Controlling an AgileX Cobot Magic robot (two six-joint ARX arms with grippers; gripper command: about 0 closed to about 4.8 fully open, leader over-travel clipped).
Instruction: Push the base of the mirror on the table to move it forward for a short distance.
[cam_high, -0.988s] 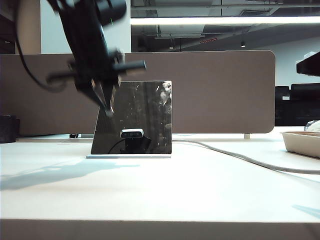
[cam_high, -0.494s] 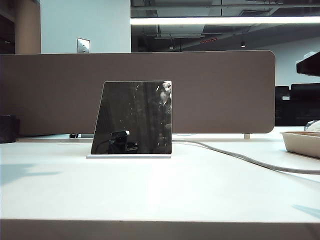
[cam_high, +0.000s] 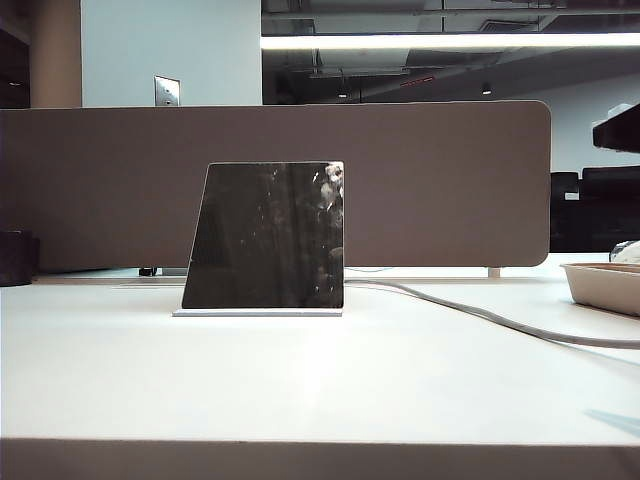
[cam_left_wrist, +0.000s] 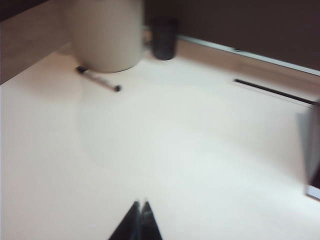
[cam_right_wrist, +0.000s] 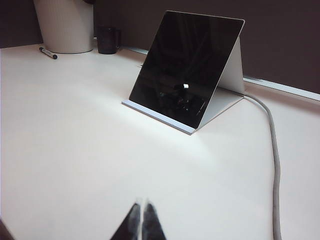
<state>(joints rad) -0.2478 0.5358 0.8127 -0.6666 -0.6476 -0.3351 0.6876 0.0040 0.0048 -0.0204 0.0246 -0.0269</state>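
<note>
The mirror (cam_high: 265, 235) is a dark glossy panel tilted back, standing left of centre on the white table (cam_high: 320, 390). Its base (cam_high: 257, 313) is a thin white plate lying flat on the table. Only my right gripper shows in the exterior view. In the right wrist view my right gripper (cam_right_wrist: 139, 202) is shut and empty over bare table, well short of the mirror (cam_right_wrist: 187, 67) and its base (cam_right_wrist: 157, 116). The blurred left wrist view shows my left gripper (cam_left_wrist: 140, 204) shut and empty, away from the mirror's edge (cam_left_wrist: 314, 150).
A grey cable (cam_high: 480, 315) runs from behind the mirror toward the right. A white tray (cam_high: 605, 285) stands at the far right. A dark cup (cam_right_wrist: 107, 40), a white container (cam_right_wrist: 65, 25) and a pen (cam_right_wrist: 48, 53) sit at the back left. A beige divider (cam_high: 440, 180) closes the back.
The left arm, which hung in front of the mirror's upper left a second ago, has left the exterior view. Its reflection in the mirror is gone. The mirror has not moved.
</note>
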